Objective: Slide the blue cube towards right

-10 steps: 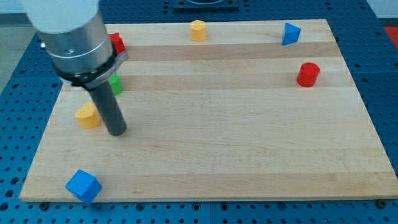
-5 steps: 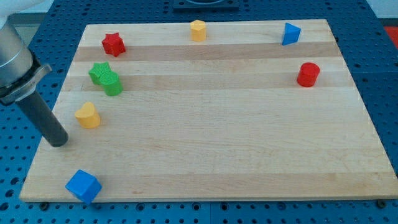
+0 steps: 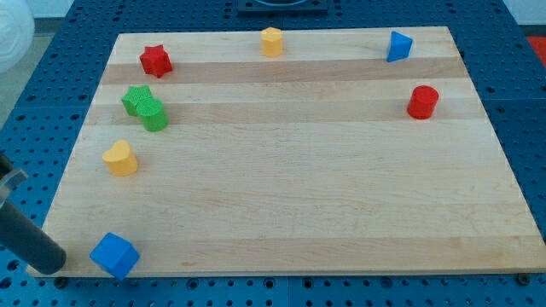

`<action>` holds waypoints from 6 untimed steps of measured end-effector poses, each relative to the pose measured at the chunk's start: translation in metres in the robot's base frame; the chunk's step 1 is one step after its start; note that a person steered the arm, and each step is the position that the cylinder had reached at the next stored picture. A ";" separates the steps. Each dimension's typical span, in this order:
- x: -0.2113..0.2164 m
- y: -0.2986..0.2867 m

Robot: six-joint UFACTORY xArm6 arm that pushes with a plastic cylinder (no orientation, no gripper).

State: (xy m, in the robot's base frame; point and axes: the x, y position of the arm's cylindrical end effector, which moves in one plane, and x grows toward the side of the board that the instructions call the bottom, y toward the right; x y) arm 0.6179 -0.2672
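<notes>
— What has changed since a moment ago?

— My tip (image 3: 53, 266) has moved down and to the view's left. Before, it stood beside the yellow block (image 3: 121, 159), on the wood. Now it sits at the bottom left corner, just inside the edge of the counter (image 3: 299, 188). The rod leans up and out of the view's left side. None of the blocks have moved.

— Where is the blue cube?

— The blue cube (image 3: 114, 255) is near the bottom left corner of the counter, close to the bottom edge. My tip is just to its left, very near. They do not touch.

— Are the fingers open or closed?

— There are no fingers here, only the dark rod, so nothing opens, closes or holds.

— What else is on the counter?

— A red star (image 3: 155, 60) is at the top left. Two green blocks (image 3: 145, 107) touch each other below it. The yellow block is lower still, above the blue cube. Another yellow block (image 3: 271, 41) sits at the top edge in the middle. A blue triangle (image 3: 398, 46) is at the top right. A red cylinder (image 3: 422, 101) is below it, near the right edge.

— And around it?

— The counter is pale wood with light and dark stripes. It lies on a blue plate (image 3: 525, 102) full of little holes.
</notes>
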 end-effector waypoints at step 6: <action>-0.038 0.110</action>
